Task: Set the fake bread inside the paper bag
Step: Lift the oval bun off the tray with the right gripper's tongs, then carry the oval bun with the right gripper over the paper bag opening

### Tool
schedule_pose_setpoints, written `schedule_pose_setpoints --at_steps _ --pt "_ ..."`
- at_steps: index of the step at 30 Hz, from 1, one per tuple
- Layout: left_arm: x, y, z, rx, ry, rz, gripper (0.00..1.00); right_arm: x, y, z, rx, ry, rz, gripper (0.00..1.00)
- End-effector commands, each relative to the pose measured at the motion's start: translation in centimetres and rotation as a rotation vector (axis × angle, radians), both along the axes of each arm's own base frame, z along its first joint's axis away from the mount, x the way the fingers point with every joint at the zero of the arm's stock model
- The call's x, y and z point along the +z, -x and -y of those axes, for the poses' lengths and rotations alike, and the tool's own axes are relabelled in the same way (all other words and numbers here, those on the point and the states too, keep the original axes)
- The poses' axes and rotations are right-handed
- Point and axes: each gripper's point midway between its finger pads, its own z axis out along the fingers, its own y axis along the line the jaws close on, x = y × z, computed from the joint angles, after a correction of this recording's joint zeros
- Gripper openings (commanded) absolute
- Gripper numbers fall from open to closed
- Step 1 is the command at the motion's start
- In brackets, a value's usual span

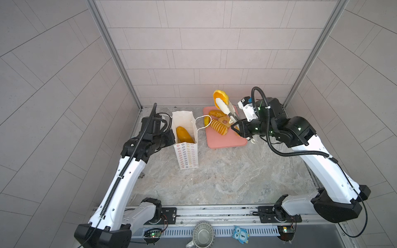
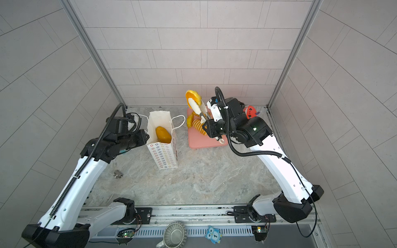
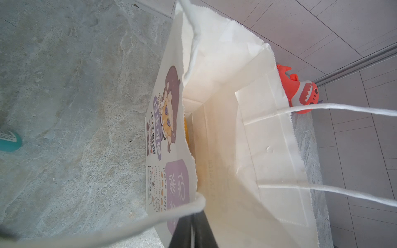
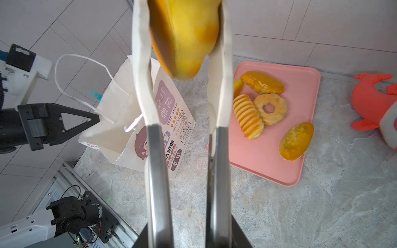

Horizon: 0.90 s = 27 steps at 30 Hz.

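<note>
The right claw (image 1: 235, 128) is clamped on a pair of tongs (image 1: 224, 109). The white tong tips pinch a yellow fluted bread (image 1: 220, 96), raised above the pink tray (image 1: 227, 140) at the table's far edge. A ridged roll (image 4: 248, 117) and a ring doughnut (image 4: 270, 109) lie on the tray. The left claw (image 3: 194, 221) is closed on the rim of the upright paper bag (image 1: 187, 154), which stands just left of the tray. One long loaf (image 1: 184, 134) lies inside the bag.
</note>
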Motion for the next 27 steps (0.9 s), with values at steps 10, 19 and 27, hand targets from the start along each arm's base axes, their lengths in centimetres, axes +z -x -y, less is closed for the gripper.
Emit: schedule_pose_setpoints --at_steps 10,19,27 --pt "0.2 0.3 -0.1 0.003 0.001 0.013 0.11 2.6 1.7 -3.3 0.09 0.068 0.114 0.39" --pt "0.3 0.3 -0.1 0.005 0.002 0.015 0.11 2.1 2.7 -6.0 0.142 0.188 0.151 0.39" --pt "0.3 0.4 -0.1 0.004 0.003 0.016 0.11 1.5 3.0 -7.4 0.168 0.231 0.154 0.39"
